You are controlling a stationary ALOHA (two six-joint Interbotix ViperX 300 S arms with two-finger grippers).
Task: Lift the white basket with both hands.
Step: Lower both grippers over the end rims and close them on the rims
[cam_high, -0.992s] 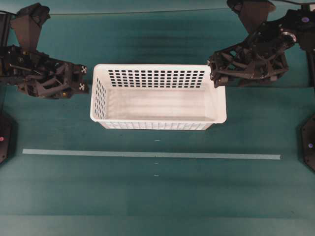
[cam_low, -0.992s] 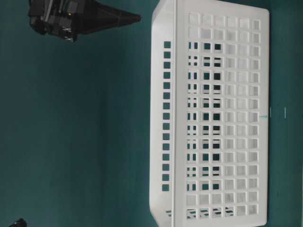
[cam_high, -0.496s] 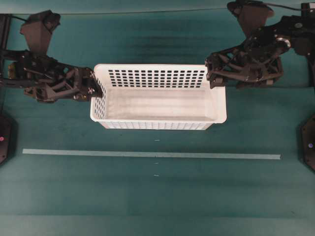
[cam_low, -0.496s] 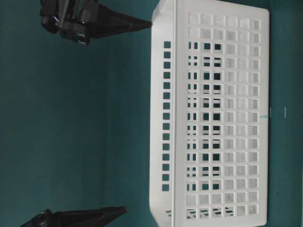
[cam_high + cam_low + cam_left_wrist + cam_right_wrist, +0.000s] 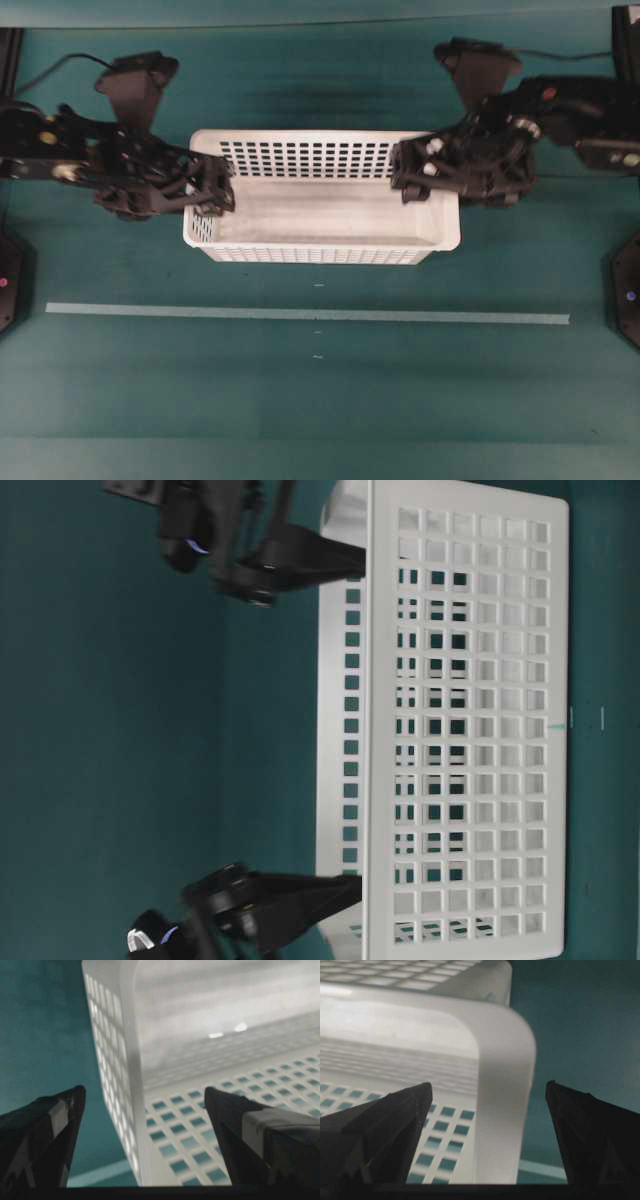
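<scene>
Two grippers straddle the short end walls of the white basket (image 5: 322,196), which sits on the green table (image 5: 320,400): left gripper (image 5: 212,189) and right gripper (image 5: 405,175) both spread wide, one finger inside, one outside.

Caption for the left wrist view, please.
Open left gripper straddling the end wall of the white basket, one finger outside, one inside, not yet closed.

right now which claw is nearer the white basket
Neither: both are at it. The left claw straddles one end wall of the white basket, open; the right claw straddles the opposite end wall, also open.
</scene>
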